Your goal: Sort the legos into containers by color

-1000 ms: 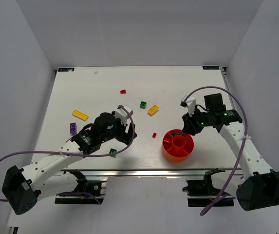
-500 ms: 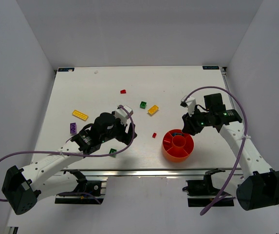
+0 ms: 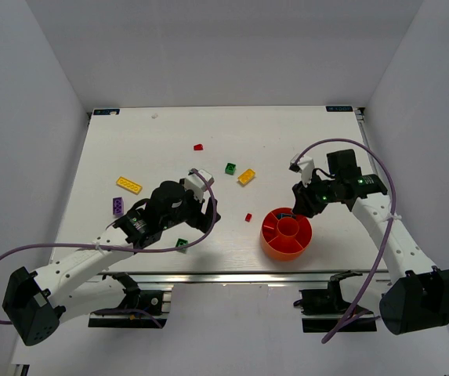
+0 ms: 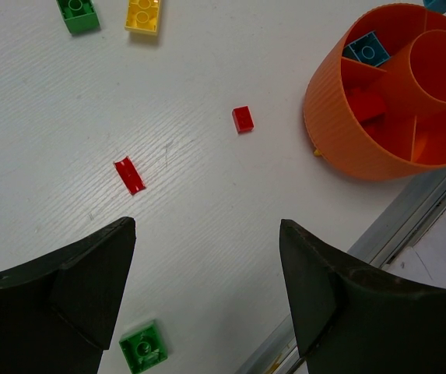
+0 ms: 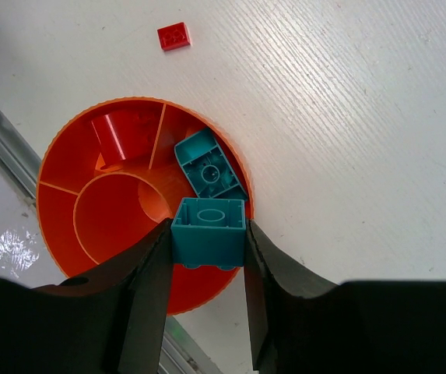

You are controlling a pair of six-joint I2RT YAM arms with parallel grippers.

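My right gripper (image 5: 207, 243) is shut on a cyan brick (image 5: 208, 222) and holds it studs down over the rim of the round orange tray (image 5: 59, 156). A second cyan brick (image 5: 209, 170) lies in the compartment under it, and a red piece (image 5: 112, 136) lies in the adjoining one. In the top view the right gripper (image 3: 301, 205) is at the tray's (image 3: 287, 249) far edge. My left gripper (image 4: 207, 226) is open and empty above the table, with a green brick (image 4: 143, 347) by its left finger.
On the table lie a red brick (image 3: 248, 217), a green brick (image 3: 230, 168), a yellow brick (image 3: 246, 176), a red piece (image 3: 198, 146), a yellow plate (image 3: 129, 185), a purple brick (image 3: 119, 206) and a red flat piece (image 4: 129, 175). The table's near edge runs just beyond the tray.
My right gripper has stayed over the tray with the cyan brick still in it. The left arm has not moved.
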